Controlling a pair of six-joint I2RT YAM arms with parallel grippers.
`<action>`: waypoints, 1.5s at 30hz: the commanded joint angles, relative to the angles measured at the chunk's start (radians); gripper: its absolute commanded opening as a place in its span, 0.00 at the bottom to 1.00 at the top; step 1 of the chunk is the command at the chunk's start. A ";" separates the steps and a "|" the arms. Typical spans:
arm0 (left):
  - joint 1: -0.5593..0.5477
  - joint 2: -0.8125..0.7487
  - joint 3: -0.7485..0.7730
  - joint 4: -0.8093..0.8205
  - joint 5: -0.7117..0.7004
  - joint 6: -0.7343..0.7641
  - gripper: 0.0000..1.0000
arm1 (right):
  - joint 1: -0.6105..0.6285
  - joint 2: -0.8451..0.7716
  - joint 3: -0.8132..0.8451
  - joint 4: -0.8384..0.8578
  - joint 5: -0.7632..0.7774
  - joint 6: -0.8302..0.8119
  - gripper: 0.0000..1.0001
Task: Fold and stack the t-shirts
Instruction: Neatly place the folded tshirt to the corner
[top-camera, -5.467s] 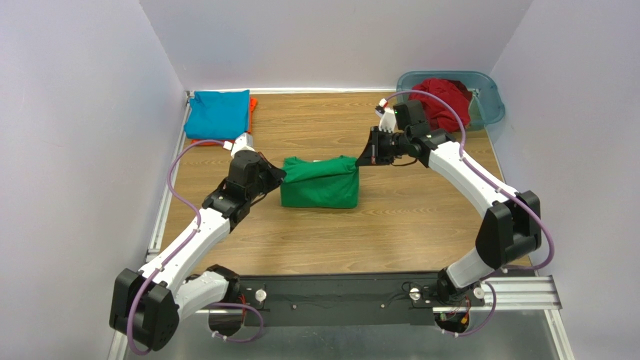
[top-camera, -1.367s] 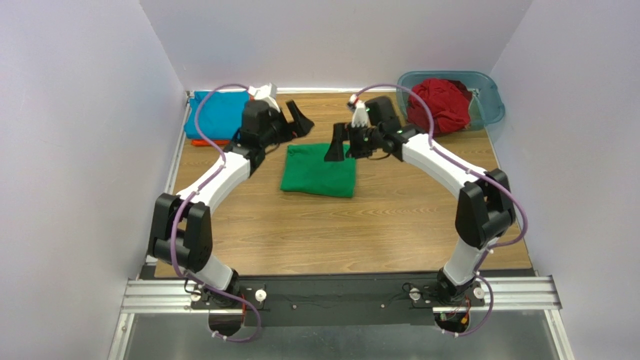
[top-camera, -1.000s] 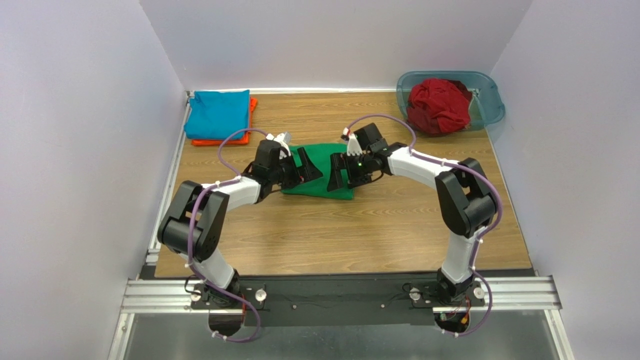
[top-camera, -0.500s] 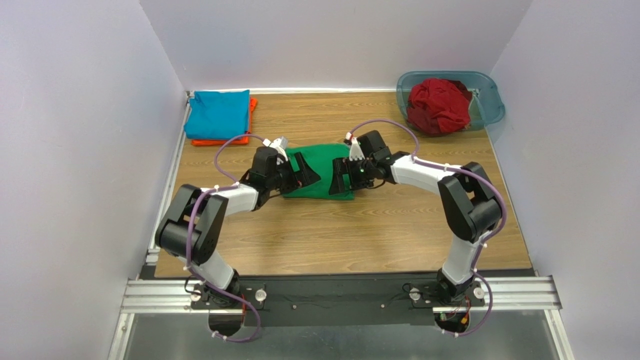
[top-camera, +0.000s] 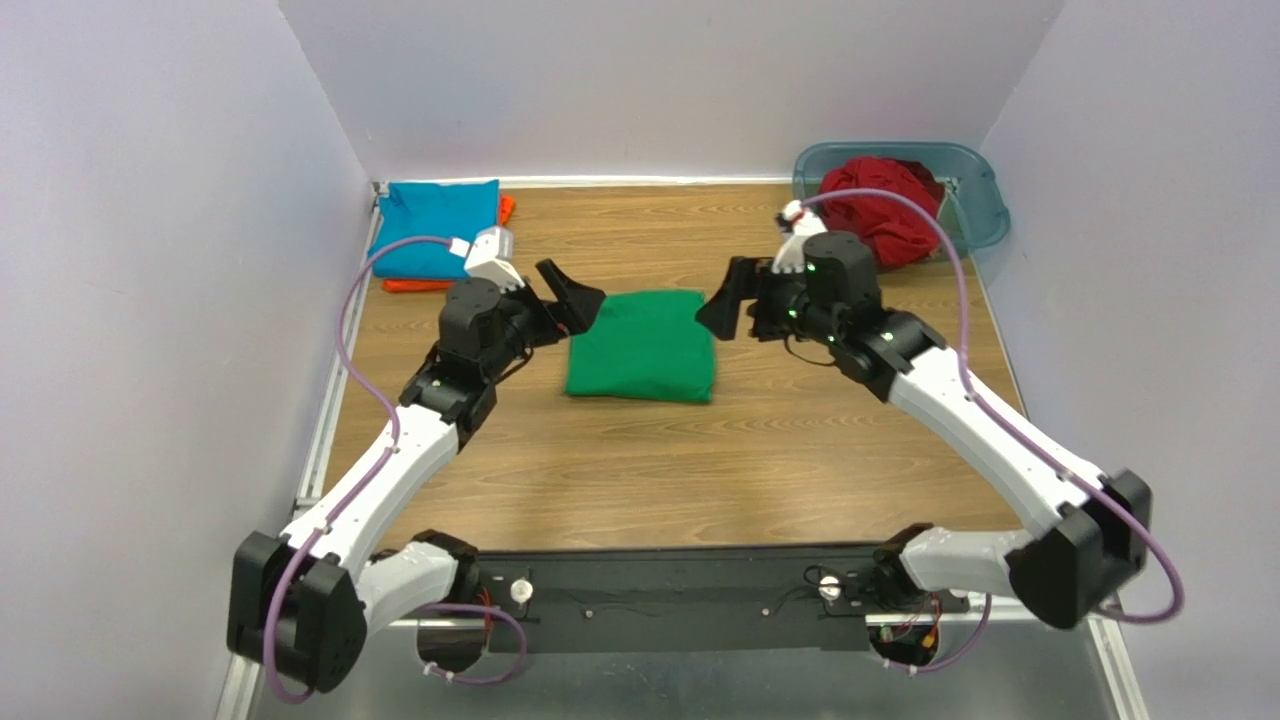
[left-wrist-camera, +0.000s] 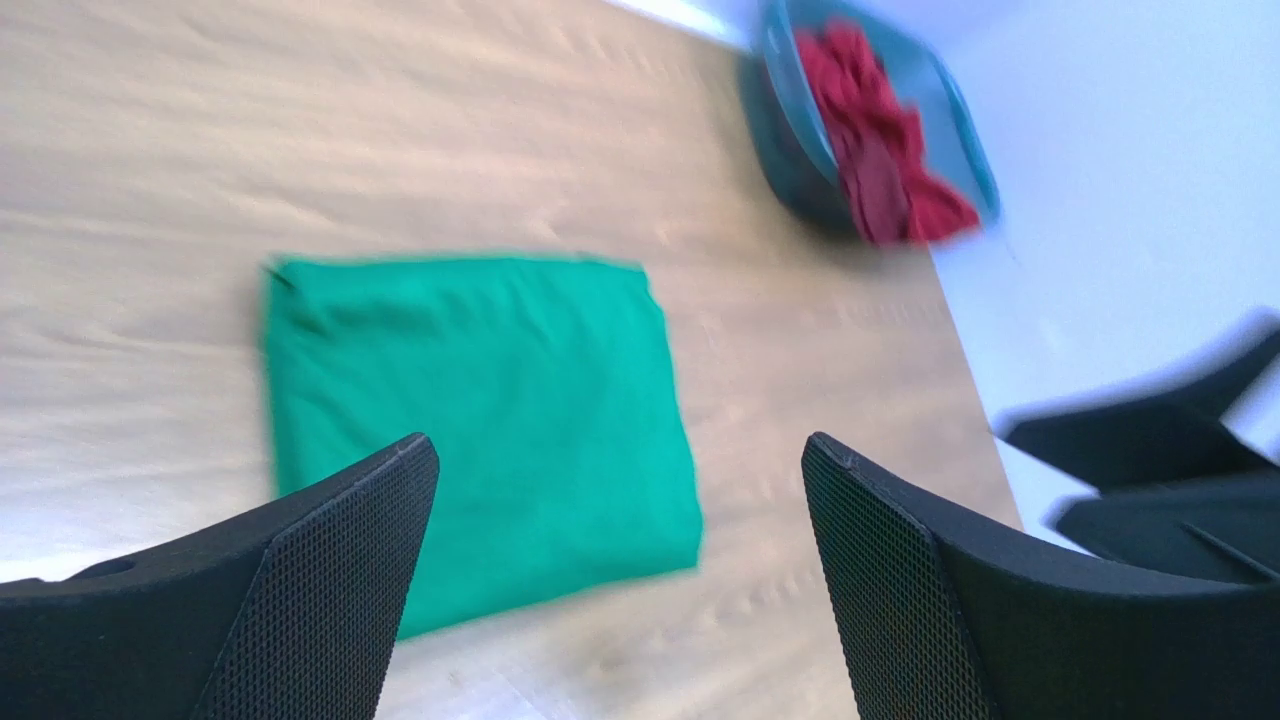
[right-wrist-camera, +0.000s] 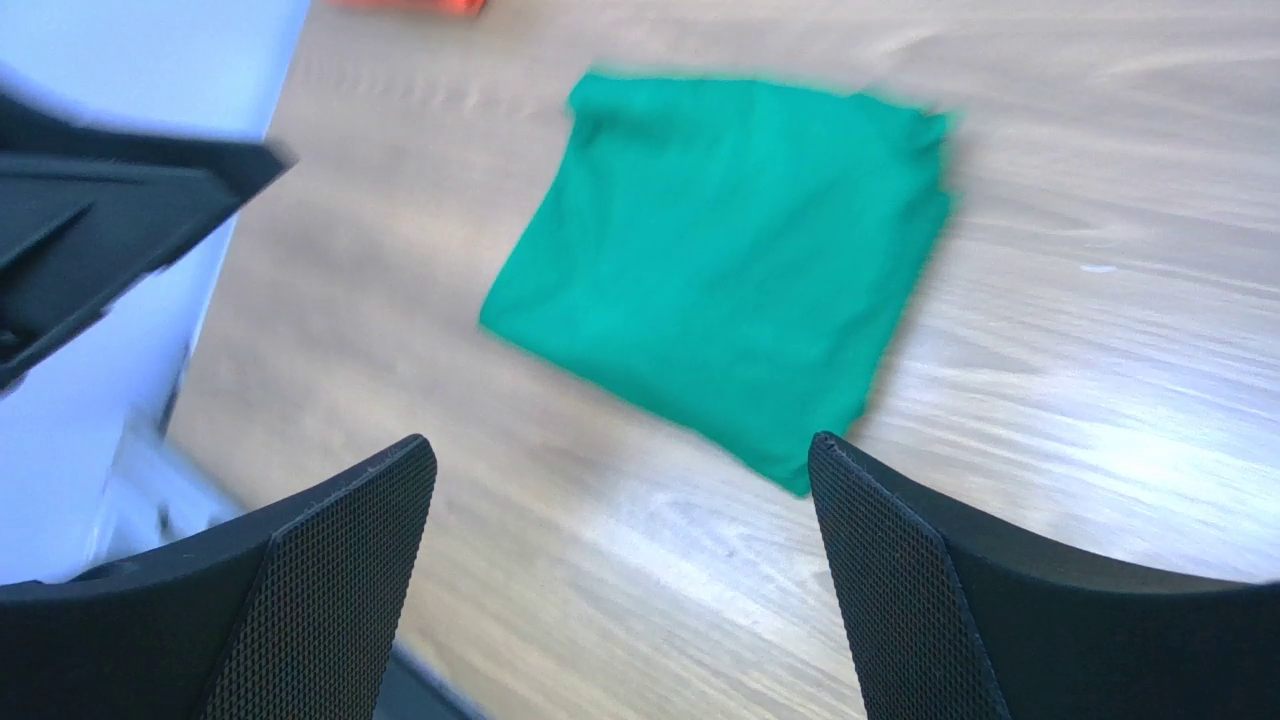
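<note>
A bright green t-shirt (top-camera: 642, 347), folded into a flat rectangle, lies on the wooden table (top-camera: 781, 450) between the two arms. My left gripper (top-camera: 559, 300) hovers open just off its upper left corner and holds nothing. Off the upper right corner my right gripper (top-camera: 721, 305) also hangs open and empty. The left wrist view looks down on the green t-shirt (left-wrist-camera: 481, 405) past my open left gripper (left-wrist-camera: 616, 450). In the right wrist view the green t-shirt (right-wrist-camera: 736, 255) lies beyond my open right gripper (right-wrist-camera: 621, 443). A folded teal-blue t-shirt (top-camera: 436, 228) rests on an orange one (top-camera: 400, 284) at the back left.
A translucent blue-grey tub (top-camera: 977, 210) at the back right holds a crumpled dark red t-shirt (top-camera: 887, 188). White walls close the table in on three sides. A metal rail (top-camera: 346, 345) runs along its left edge.
Half a second ago both grippers were down on the green t-shirt. Both have risen and drawn apart, left to the left and right to the right, jaws still open. The t-shirt stays flat.
</note>
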 joint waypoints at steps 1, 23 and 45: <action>0.013 -0.038 0.013 -0.112 -0.228 0.065 0.98 | -0.007 -0.093 -0.107 -0.055 0.282 0.086 1.00; 0.047 0.534 0.178 -0.095 -0.147 0.184 0.98 | -0.011 -0.160 -0.221 -0.080 0.383 0.022 1.00; -0.027 0.778 0.328 -0.280 -0.196 0.190 0.62 | -0.012 -0.150 -0.234 -0.081 0.435 0.020 1.00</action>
